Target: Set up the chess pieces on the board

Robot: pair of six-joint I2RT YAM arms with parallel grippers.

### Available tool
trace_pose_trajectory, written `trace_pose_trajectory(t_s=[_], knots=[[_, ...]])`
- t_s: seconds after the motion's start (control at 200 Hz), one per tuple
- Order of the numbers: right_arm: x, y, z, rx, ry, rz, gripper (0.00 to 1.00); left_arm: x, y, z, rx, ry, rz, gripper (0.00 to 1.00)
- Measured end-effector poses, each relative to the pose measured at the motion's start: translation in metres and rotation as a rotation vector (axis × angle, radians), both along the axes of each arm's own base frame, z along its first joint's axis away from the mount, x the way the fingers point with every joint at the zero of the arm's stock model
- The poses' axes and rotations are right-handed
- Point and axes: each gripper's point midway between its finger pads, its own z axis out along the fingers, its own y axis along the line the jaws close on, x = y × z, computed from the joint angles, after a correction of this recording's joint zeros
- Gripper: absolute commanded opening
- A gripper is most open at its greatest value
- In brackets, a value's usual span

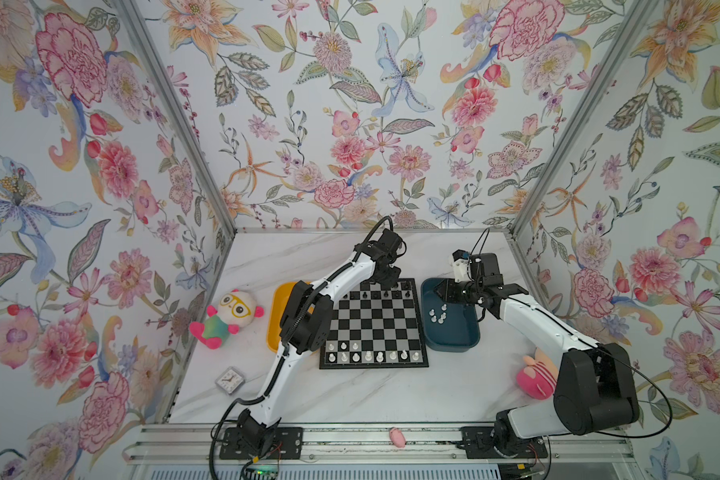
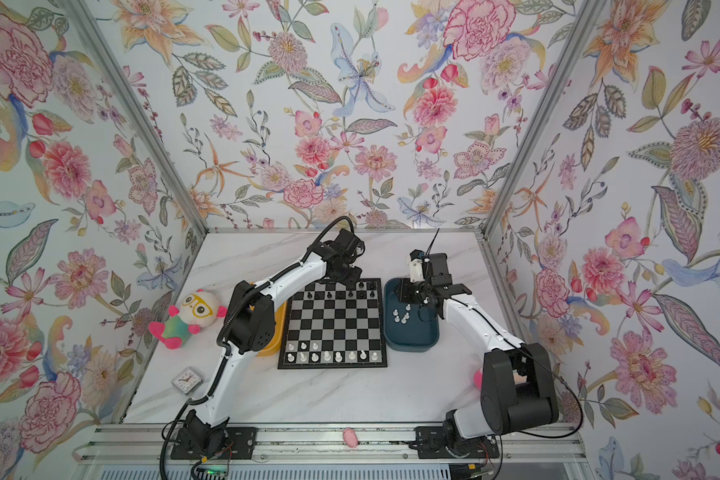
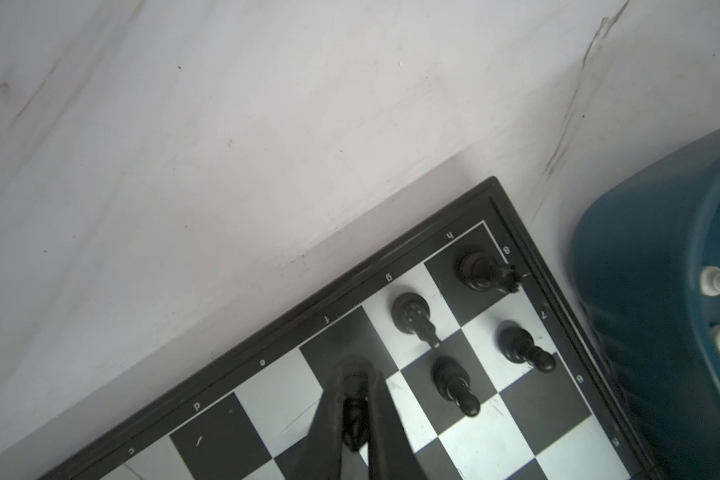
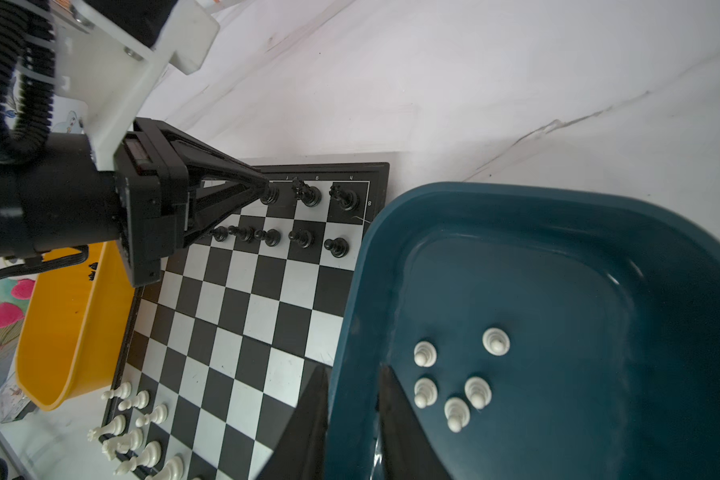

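Ana: Where is the little black plastic chess piece [image 3: 354,419]?

Ben: It stands on a dark square in the last row of the flat black-and-silver chessboard [image 1: 374,328]. In both top views that is the board's top edge, a bit right of its middle. The left gripper [image 3: 354,374] pinches it, with its fingers pressed tight on both sides.

Ana: How does it look?

Ben: It is dark and shiny, with a round foot and a thin body. The fingers hide too much to tell which kind it is.

Ana: Is it heavy?

Ben: It looks very light, hard and smooth, so it probably slips and tips over easily. The best place to hold it is likely the thin part above the foot.

Ana: And the right gripper [image 4: 352,370]?

Ben: Its fingers stand a little apart and hold nothing. It hangs over the rim of the deep blue plastic tray [image 1: 449,347], just right of the board in both top views.

Ana: What is inside the tray?

Ben: There are five small white plastic pawns [image 4: 477,391], standing upright and close together. They look just as light and wobbly.

Ana: What about the rest of the board?

Ben: The other black pieces [image 4: 336,246] stand in the top two rows, mostly on the right. The white pieces on the board [image 1: 368,356] fill the bottom row, and a few more stand in the row above it. The middle squares are bare.
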Motion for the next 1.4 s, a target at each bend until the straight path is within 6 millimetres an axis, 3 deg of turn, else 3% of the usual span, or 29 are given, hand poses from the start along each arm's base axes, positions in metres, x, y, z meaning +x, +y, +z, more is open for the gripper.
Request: trace_pose_trajectory(t_s=[1.001,1.401], knots=[[0.001,0.003,-0.007,0.015,0.018,0.007,0.24,-0.001,0.001,-0.018,0.019,0.024,0.000,0.02],[0.001,0.003,-0.008,0.014,0.021,0.007,0.24,0.000,0.001,-0.018,0.019,0.022,0.001,0.16]])
